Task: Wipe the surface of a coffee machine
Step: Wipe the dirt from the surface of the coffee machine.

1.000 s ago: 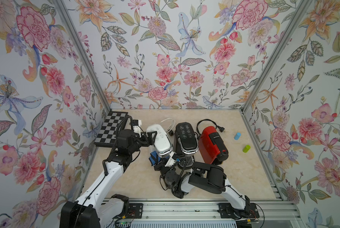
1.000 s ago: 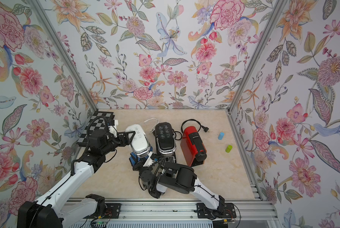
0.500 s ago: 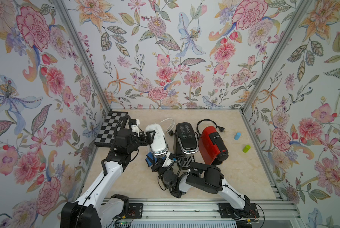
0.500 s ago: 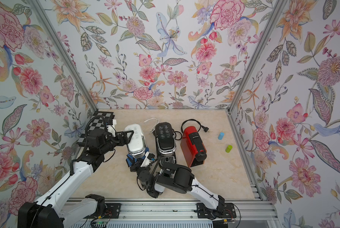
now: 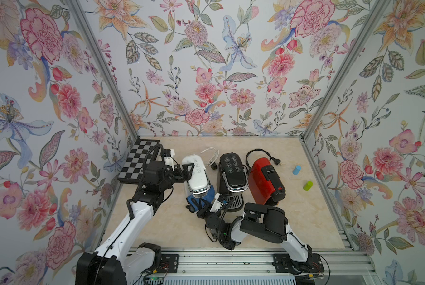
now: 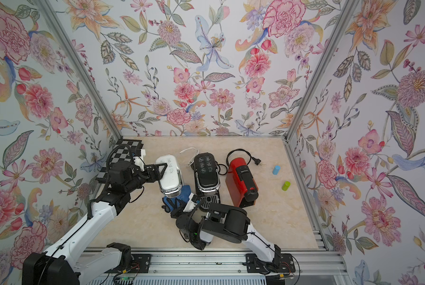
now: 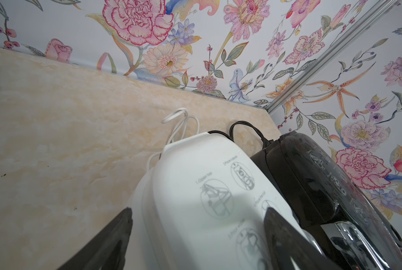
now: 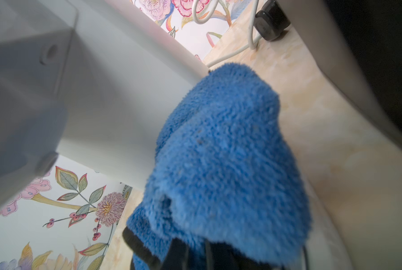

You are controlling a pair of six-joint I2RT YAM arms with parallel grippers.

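1. The white coffee machine [image 5: 195, 176] stands on the bench [image 5: 293, 217], leftmost in a row of three. The black coffee machine [image 5: 232, 174] is just beside it and the red coffee machine [image 5: 265, 180] stands beyond that.
2. The left jaws are spread wide over the rear of the white machine. In the left wrist view one dark finger [image 7: 106, 238] hangs down the machine's outer side, and the other sits over its printed top next to the black machine (whether either presses on the casing cannot be told).
3. The right jaws are closed on the blue cloth [image 5: 201, 197], which bunches over them and nearly hides the fingers in the right wrist view.
4. The cloth [image 8: 218, 163] lies against the lower front of the white machine, under its overhanging head, in the gap beside the black machine's base.
5. A white cord [image 5: 211, 155] loops on the bench behind the white machine.
6. A checkerboard [image 5: 135, 162] lies by the left wall behind the left arm.
7. A blue cylinder [image 5: 296, 169] and a green cylinder [image 5: 307, 185] lie well apart from the machines, near the right wall.
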